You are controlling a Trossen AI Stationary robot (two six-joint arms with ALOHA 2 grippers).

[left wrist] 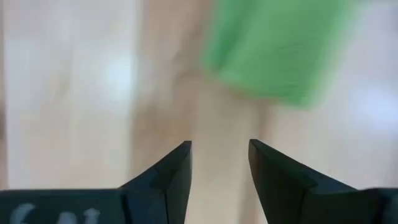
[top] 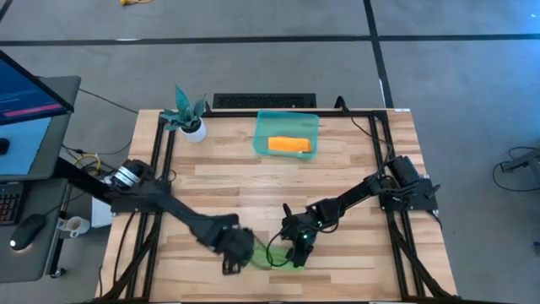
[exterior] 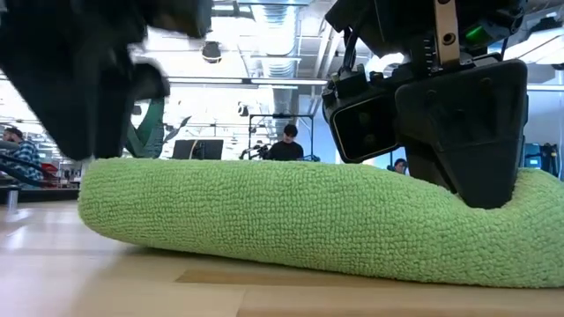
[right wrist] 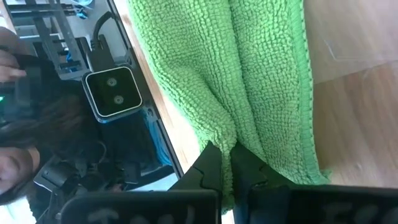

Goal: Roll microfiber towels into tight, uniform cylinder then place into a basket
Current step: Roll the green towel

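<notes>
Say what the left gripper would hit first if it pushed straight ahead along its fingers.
Probably the bare wooden table: the left gripper, jaws apart, faces it, with the green towel off to one side. Depth is unclear.

Bright green looped towel [exterior: 300,220] lying on pale striped wood table [top: 354,169], orange towel [top: 289,145] sitting in translucent teal basket [top: 263,135], black arms and grippers, green-leaved plant [top: 187,111] standing in white pot, grey floor showing around.
</notes>
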